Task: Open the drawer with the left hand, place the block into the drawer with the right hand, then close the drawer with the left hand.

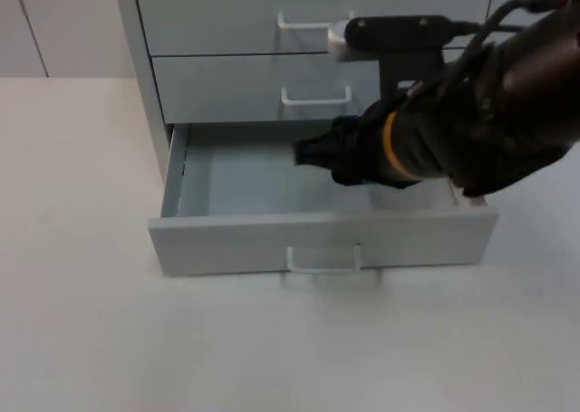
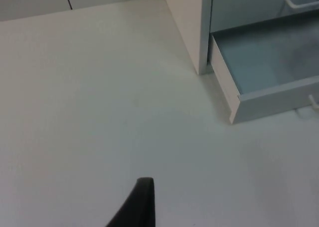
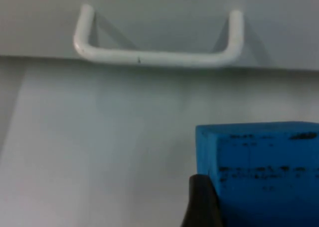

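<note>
The grey cabinet's bottom drawer (image 1: 317,240) is pulled open, and its pale blue floor (image 1: 236,181) is bare. My right gripper (image 1: 313,152) reaches over the drawer's inside from the right. It is shut on a blue block (image 3: 259,172), held above the drawer floor (image 3: 99,142) with one black fingertip (image 3: 200,202) against the block's side. The arm hides the block in the top view. A black fingertip (image 2: 138,202) of my left gripper waits over the white table, left of the cabinet, well away from the open drawer (image 2: 259,70).
The two upper drawers are closed; their white handles (image 1: 315,97) (image 1: 304,23) stick out above the open one. The middle handle (image 3: 154,55) is close ahead of the block. The open drawer's handle (image 1: 323,263) faces the table's front. White table (image 1: 109,321) surrounds the cabinet.
</note>
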Robot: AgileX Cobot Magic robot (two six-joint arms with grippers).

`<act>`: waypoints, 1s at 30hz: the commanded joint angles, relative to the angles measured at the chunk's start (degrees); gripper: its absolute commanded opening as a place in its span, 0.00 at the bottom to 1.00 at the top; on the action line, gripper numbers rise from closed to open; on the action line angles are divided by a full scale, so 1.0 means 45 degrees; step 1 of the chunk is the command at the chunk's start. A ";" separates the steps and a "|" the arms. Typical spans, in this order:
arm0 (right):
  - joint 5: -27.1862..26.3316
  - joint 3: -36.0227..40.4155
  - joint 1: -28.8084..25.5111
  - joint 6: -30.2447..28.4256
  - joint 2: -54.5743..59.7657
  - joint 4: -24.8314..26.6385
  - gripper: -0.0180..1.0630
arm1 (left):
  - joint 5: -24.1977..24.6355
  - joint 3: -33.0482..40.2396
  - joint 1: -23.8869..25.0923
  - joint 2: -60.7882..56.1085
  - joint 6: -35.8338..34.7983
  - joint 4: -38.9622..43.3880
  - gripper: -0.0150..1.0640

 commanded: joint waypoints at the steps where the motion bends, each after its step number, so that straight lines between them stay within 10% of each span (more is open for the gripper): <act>1: 0.0229 -0.0134 -0.0053 0.0423 0.0281 -0.0095 0.03 | -0.0021 0.0037 -0.0064 -0.0016 0.0054 0.0052 0.99; 14: -0.0131 -0.0134 -0.0053 0.0644 0.0378 0.0337 0.67 | 0.0050 0.0037 -0.0064 -0.0016 0.0054 0.0078 0.99; 21: -0.0217 -0.0134 0.0033 -0.1439 -0.1071 0.2165 0.69 | 0.0050 0.0037 -0.0064 -0.0016 0.0054 0.0078 0.99; 26: -0.0217 -0.0078 0.0115 -0.6254 -0.2769 0.7359 0.69 | -0.0160 0.0037 -0.0064 -0.0016 0.0054 0.0080 0.99; 30: 0.0408 -0.0056 0.0115 -1.3114 -0.4190 1.3056 0.69 | -0.0098 0.0037 -0.0064 -0.0016 0.0054 0.0080 0.99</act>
